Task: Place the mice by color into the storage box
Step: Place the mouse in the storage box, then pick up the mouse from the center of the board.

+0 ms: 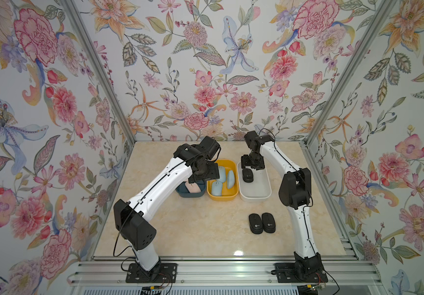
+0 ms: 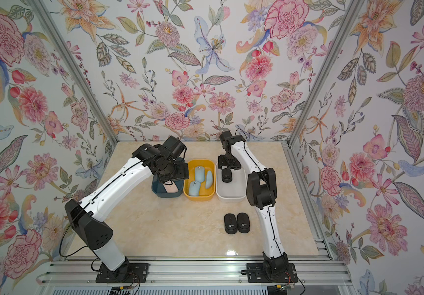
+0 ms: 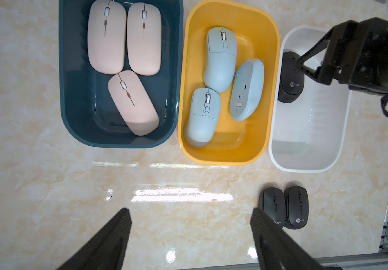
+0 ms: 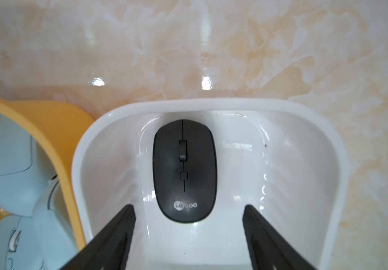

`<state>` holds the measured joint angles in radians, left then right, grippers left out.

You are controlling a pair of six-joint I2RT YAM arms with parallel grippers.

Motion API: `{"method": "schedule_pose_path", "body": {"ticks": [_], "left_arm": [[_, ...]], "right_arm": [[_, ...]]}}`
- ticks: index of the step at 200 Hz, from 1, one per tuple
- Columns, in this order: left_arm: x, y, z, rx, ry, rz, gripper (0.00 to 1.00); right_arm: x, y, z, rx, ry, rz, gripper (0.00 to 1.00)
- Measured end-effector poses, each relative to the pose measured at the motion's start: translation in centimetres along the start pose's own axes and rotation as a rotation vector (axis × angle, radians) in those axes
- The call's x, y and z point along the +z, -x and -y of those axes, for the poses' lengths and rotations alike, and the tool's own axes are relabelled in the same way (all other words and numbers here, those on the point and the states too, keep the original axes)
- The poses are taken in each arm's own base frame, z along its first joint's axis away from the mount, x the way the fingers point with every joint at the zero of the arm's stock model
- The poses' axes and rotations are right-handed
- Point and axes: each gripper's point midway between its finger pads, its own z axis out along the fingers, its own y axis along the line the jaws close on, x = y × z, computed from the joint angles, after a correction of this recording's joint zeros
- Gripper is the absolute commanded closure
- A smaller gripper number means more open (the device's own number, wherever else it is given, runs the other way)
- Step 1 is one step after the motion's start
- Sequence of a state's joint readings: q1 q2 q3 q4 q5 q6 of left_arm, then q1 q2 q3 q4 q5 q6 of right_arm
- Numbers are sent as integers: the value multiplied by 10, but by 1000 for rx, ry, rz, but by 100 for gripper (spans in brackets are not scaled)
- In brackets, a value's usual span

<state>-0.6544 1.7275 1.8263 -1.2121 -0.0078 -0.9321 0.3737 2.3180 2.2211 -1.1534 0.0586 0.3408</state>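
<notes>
R fingers (image 4: pixel 118 229) stand apart, nothing pinched. The R gripper (image 4: pixel 188 208) is up at about the white bin's rim height, one tip on each side of the tail end of the black mouse (image 4: pixel 184 170). That mouse lies flat on the bin floor near the far wall, free of both tips afaict.

Risk 1: if I pull away at a slant, a tip could clip the bin wall. The bin looks light, so it would prob slide into the yellow bin (image 4: pixel 48 121) just beside it.

Risk 2: two black mice (image 3: pixel 272 207) (image 3: pixel 296 207) wait on the table (image 1: pixel 193 229), touching side by side. There's no gap for a finger between them, so a pinch may shove the pair or grab both.

L gripper (image 3: pixel 190 217) hovers wide and empty. Pink mice (image 3: pixel 106 37) fill the blue bin (image 3: pixel 71 117), light blue mice (image 3: pixel 220 58) the yellow bin. If L also goes for the pair, the arms could clash.
</notes>
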Motion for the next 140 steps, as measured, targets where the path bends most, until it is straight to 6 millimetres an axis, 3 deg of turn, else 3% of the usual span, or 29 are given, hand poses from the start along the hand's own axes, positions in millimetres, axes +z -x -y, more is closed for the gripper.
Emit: {"method": "schedule_pose_path", "body": {"ticks": [36, 53, 69, 105, 140], "left_arm": [[5, -4, -3, 10, 11, -13, 16], [5, -3, -1, 10, 6, -12, 16], [5, -3, 0, 15, 1, -7, 15], [4, -1, 8, 27, -23, 17, 15], [4, 0, 13, 38, -45, 37, 14]], "right_arm": [[-92, -12, 15, -12, 19, 158, 23], [-118, -27, 25, -14, 14, 201, 23], [-124, -46, 34, -14, 4, 206, 23], [-114, -105, 54, -28, -37, 147, 21], [-124, -152, 69, -53, -77, 164, 20]]}}
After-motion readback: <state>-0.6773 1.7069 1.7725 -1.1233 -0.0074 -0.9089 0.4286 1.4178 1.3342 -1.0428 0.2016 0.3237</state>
